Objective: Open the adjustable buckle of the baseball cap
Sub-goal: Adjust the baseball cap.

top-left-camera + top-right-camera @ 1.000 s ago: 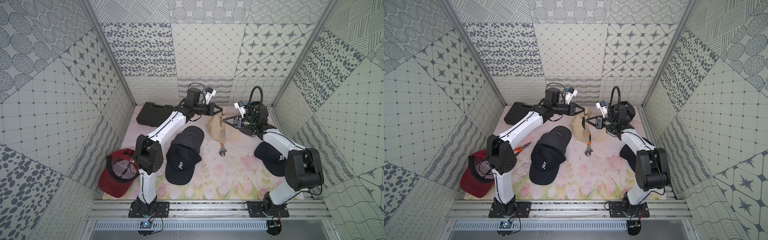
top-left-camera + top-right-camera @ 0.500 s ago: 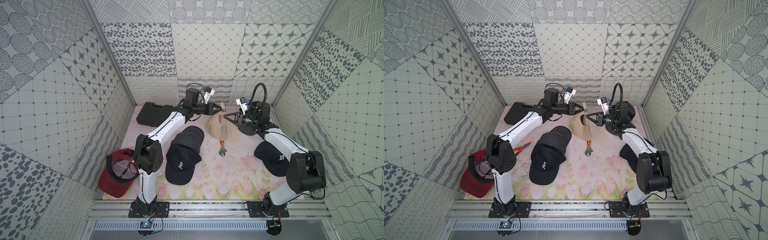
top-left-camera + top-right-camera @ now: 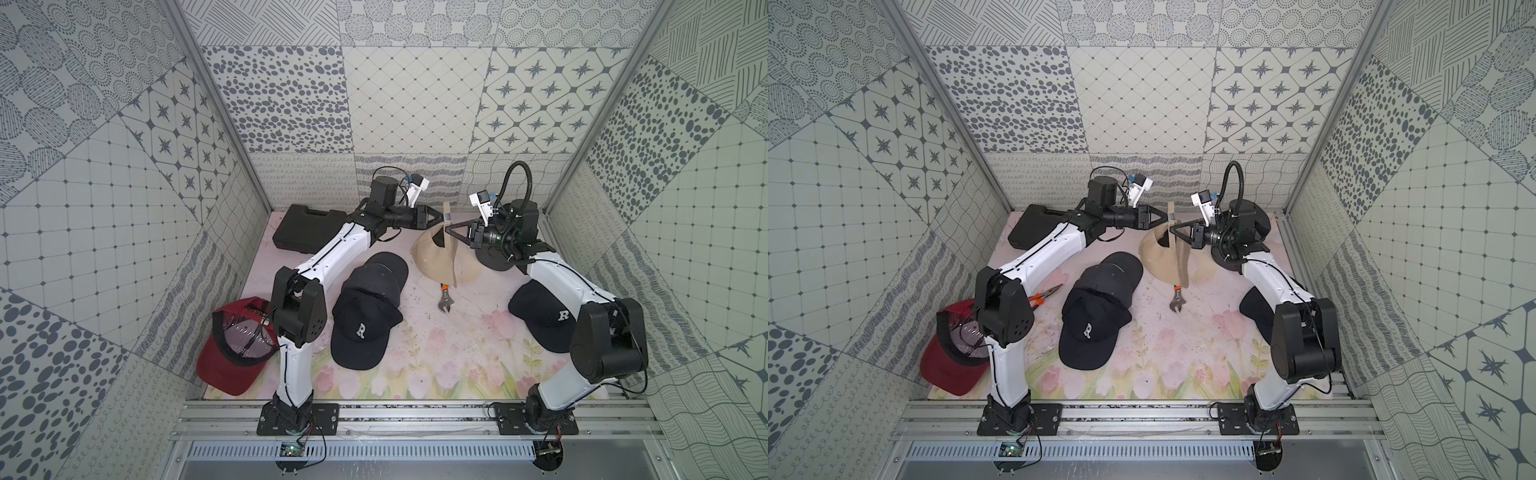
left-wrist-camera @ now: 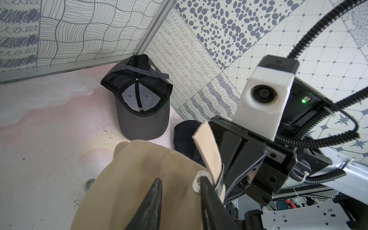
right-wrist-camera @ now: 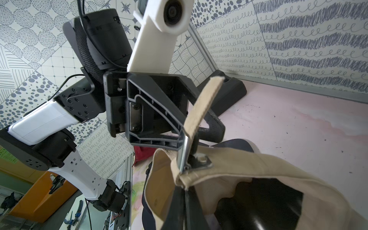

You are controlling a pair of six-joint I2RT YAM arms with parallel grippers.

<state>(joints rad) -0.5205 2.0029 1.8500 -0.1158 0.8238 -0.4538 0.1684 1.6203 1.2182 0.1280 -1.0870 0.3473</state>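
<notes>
Baseball cap hangs between left gripper and right gripper at the table's rear; adjustable wrench lies just before it

Saw a tan cap with a silver buckle, 2 navy caps each marked with a white R, a red cap, a grey cap with black seams, a black case, an orange-handled wrench, a pink floral mat and grey-on-cream patterned walls.
</notes>
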